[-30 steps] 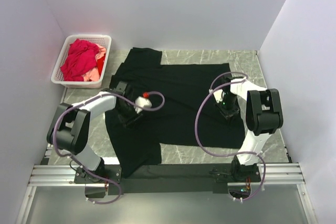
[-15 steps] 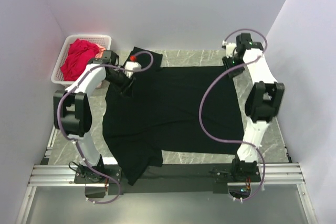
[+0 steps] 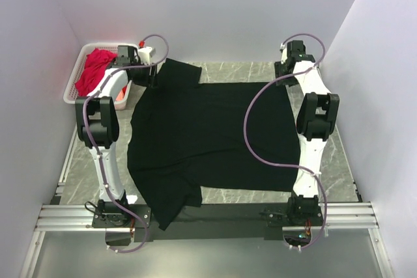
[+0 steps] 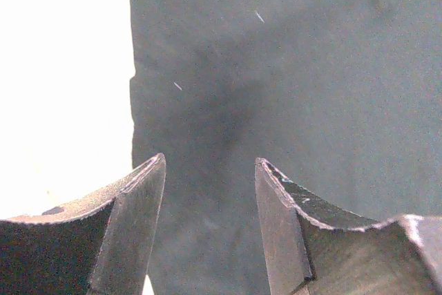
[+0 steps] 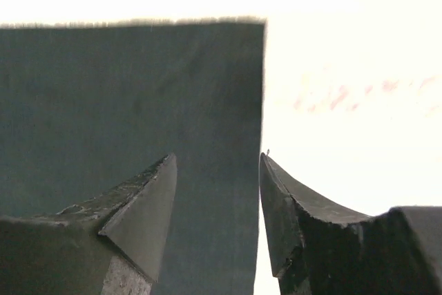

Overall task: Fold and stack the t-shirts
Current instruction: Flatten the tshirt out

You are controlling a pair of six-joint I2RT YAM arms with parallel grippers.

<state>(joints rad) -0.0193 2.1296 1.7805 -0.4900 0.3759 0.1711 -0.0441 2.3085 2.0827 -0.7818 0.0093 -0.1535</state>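
You see the black t-shirt [image 3: 208, 135] flat on the worktop [image 3: 241, 71], long axis left-right, sleeves left, hem right; left end effector [image 4: 210, 160] and right end effector [image 5: 217, 157] hover released over its far corners

You have nothing to read here — no lettering, label, brand or number is legible on the black shirt [image 3: 215, 128] or the basket [image 3: 104, 45], in any view.
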